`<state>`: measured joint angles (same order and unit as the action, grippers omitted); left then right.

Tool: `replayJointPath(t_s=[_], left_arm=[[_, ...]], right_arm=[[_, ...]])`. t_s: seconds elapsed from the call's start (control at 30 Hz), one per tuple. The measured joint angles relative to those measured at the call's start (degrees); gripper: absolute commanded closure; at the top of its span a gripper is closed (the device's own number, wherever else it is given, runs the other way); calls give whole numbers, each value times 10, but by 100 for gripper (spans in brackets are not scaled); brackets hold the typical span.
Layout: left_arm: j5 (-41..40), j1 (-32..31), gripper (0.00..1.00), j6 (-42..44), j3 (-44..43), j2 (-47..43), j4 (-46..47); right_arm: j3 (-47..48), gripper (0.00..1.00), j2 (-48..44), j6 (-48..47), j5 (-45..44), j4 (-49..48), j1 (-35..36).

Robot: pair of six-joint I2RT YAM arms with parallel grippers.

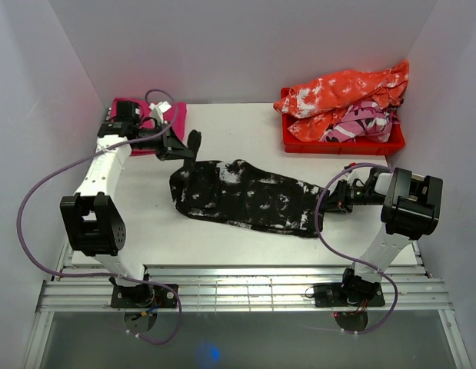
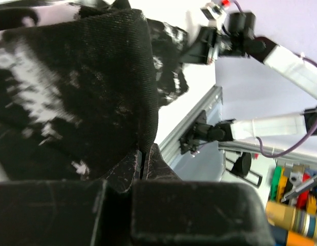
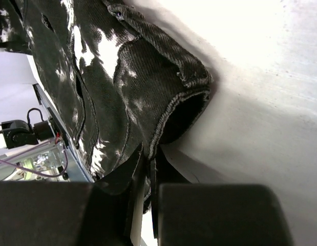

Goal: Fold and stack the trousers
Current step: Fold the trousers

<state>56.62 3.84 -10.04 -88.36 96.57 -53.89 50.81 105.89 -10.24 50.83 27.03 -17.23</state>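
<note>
Now my left arm goes up along the left side of the table [image 1: 245, 123], bends near the far end, and turns to the right. My left gripper [image 1: 190, 147] is at the left end of the trousers [image 1: 245, 196]. It is squeezed tight on a fold of the black cloth with white spots, and the cloth fills most of my left wrist view.

My right arm goes up from its base on the right, bends at the elbow, and reaches left, low over the table. My right gripper [image 1: 331, 198] is at the right end of the trousers. It is pinched tight on the edge of the cloth, just beside a round open hem.

The trousers lie in the middle of the table, stretched out between my two grippers. A magenta cloth [image 1: 167, 115] sits at the far left. A red bin [image 1: 295, 140] with other clothes sits at the far right.
</note>
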Motion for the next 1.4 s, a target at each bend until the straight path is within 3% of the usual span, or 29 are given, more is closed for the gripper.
replayJointPath(t_s=[0.27, 0.53, 1.0, 1.4], left_arm=[[-38, -183, 100, -158, 43, -2, 143], [-89, -321, 100, -242, -12, 99, 215], [-150, -438, 100, -327, -133, 254, 252], [-223, -515, 100, -375, -205, 316, 243]], right_arm=[[-5, 92, 0, 8, 7, -15, 3], [-12, 92, -2, 11, 16, -32, 12], [-30, 92, -12, 30, 21, -67, 20], [-42, 92, -19, 46, 21, -88, 20]])
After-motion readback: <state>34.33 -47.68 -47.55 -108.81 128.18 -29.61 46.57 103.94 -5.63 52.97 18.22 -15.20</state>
